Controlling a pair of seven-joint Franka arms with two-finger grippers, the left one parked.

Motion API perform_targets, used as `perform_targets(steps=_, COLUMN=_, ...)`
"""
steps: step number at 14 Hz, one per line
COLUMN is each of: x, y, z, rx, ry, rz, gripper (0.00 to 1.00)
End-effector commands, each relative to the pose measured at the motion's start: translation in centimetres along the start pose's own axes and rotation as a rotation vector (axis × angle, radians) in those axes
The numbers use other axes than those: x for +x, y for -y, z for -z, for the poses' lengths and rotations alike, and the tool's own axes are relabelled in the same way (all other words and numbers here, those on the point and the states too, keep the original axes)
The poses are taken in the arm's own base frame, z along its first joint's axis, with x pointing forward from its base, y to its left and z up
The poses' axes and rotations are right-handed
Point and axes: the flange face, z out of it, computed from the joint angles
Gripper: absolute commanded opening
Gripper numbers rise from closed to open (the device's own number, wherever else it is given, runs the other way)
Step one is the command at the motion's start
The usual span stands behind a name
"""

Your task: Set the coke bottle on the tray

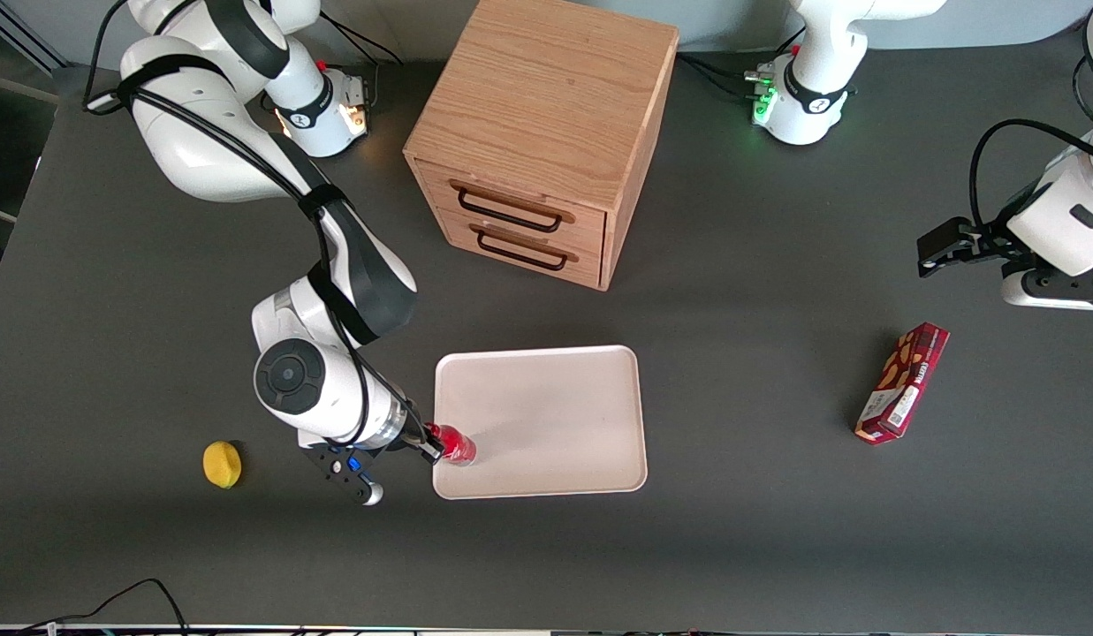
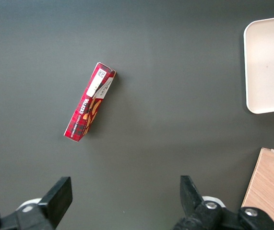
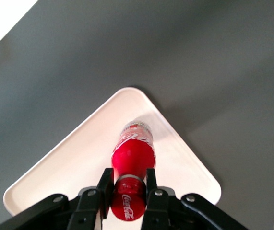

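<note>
The coke bottle (image 1: 452, 445) is small, slim and red, with a red cap (image 3: 128, 204) and a silvery base (image 3: 137, 128). My right gripper (image 1: 431, 444) is shut on its neck, just under the cap, one finger on each side (image 3: 106, 184). The bottle hangs over the corner of the pale pinkish-white tray (image 1: 546, 415) that is nearest the working arm and the front camera, base down toward the tray surface (image 3: 79, 158). I cannot tell whether the base touches the tray.
A wooden two-drawer cabinet (image 1: 537, 132) stands farther from the front camera than the tray. A yellow lemon (image 1: 222, 464) lies toward the working arm's end. A dark red snack box (image 1: 902, 382) lies toward the parked arm's end, also in the left wrist view (image 2: 89, 106).
</note>
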Motion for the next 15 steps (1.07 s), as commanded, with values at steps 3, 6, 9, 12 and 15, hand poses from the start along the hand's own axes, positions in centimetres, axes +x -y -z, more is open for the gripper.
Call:
perform_targets(steps=3, x=0.5, y=0.6, z=0.4, rx=0.005, ry=-0.052, rz=-0.015, gripper=1.0)
perform_targets(steps=6, x=-0.7, y=0.2, z=4.5, rx=-0.014, ry=-0.019, rz=0.006, gripper=1.0)
perform_targets(steps=9, x=-1.8, y=-4.6, z=17.9, rx=-0.113, ry=-0.038, rz=0.144, gripper=1.0)
perform_targets(steps=12, x=-4.5, y=-11.6, z=28.2, rx=-0.195, ry=-0.023, rz=0.313, gripper=1.0)
perform_targets(steps=15, x=-3.7, y=-21.5, z=34.2, rx=-0.162, ry=0.05, rz=0.409, gripper=1.0)
